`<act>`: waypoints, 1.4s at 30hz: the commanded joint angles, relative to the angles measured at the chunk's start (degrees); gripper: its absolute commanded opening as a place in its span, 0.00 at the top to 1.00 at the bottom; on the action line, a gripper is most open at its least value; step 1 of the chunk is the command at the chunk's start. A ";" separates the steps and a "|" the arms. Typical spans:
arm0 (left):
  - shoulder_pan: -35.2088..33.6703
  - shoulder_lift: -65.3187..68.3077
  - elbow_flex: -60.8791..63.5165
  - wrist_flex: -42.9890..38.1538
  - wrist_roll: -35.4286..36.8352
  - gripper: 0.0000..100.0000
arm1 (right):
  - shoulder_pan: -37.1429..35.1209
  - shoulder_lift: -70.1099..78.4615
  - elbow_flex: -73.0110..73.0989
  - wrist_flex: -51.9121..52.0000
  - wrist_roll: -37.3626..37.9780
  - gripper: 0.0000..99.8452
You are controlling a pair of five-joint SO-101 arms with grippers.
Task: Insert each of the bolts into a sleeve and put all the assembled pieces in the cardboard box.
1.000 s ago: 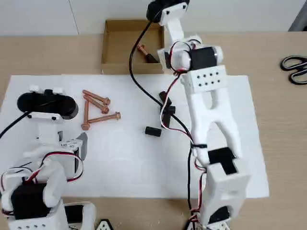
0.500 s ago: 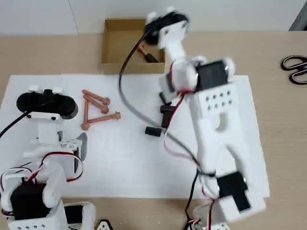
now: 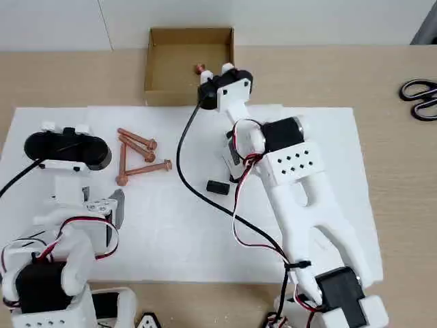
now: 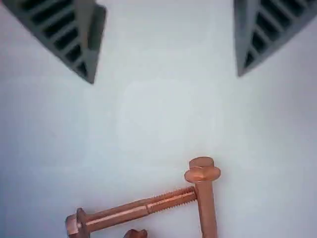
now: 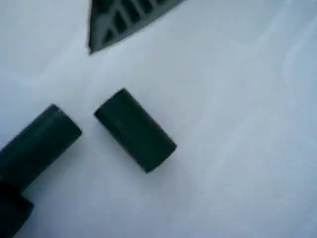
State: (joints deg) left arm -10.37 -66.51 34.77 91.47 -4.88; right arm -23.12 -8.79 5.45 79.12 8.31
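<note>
Several copper bolts lie in a loose pile on the white paper, left of centre. My left gripper hangs open just in front of them; in its wrist view the gripper has nothing between its fingers and two bolts lie beyond. Black sleeves lie mid-paper. My right gripper hovers over them, open and holding nothing. One finger shows above a sleeve, with another sleeve beside it. The cardboard box at the back holds a bolt end.
The white paper covers most of the table, with bare room at its front middle. Scissors lie at the far right on the wood. The right arm's cable loops across the paper between bolts and sleeves.
My right arm has drawn back from over the cardboard box and come down over the sleeves. The left arm has not moved.
</note>
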 commanded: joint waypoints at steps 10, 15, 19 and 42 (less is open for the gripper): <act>-0.26 -0.35 -0.22 -0.35 -0.18 0.83 | -10.86 9.27 1.93 -3.30 20.75 0.79; -0.35 -0.35 -0.22 -0.35 -0.18 0.83 | -11.12 13.32 1.93 -4.70 25.05 0.79; -0.35 -0.35 -0.22 -0.35 -0.18 0.83 | -10.42 16.40 1.85 -7.96 25.85 0.79; -0.35 -0.35 -0.22 -0.35 -0.18 0.83 | -9.36 27.65 2.11 -13.49 25.32 0.84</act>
State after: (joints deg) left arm -10.37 -66.51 34.77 91.47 -4.88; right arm -33.32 18.46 7.30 65.76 33.80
